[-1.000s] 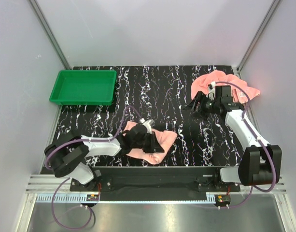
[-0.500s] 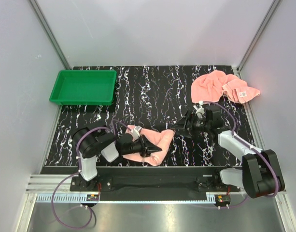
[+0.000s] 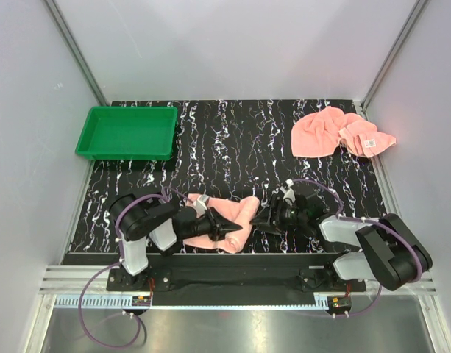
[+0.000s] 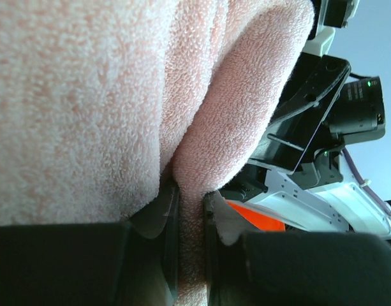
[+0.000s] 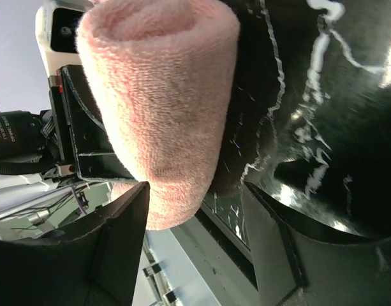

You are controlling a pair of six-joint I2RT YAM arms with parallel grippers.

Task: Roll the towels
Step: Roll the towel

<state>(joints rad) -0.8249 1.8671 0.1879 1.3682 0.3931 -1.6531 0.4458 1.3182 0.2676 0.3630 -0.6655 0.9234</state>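
Observation:
One salmon-pink towel (image 3: 229,220) lies partly rolled at the near middle of the table. My left gripper (image 3: 226,232) is shut on a fold of it; the wrist view shows terry cloth (image 4: 118,95) pinched between the jaws. My right gripper (image 3: 263,223) is open at the towel's right end; its wrist view shows the rolled end (image 5: 163,108) just ahead of the spread fingers (image 5: 112,255). The second towel (image 3: 335,134) lies crumpled at the far right with its white label (image 3: 371,142) showing.
A green tray (image 3: 126,132) stands at the far left of the black marbled table (image 3: 240,147). Metal frame posts rise at the back corners. The table's near edge and rail run on the near side of both grippers.
My right arm has swung from the far right towel down to the near middle, to the right end of the near towel. My left gripper has stayed nearly in place, and the towel looks much the same.

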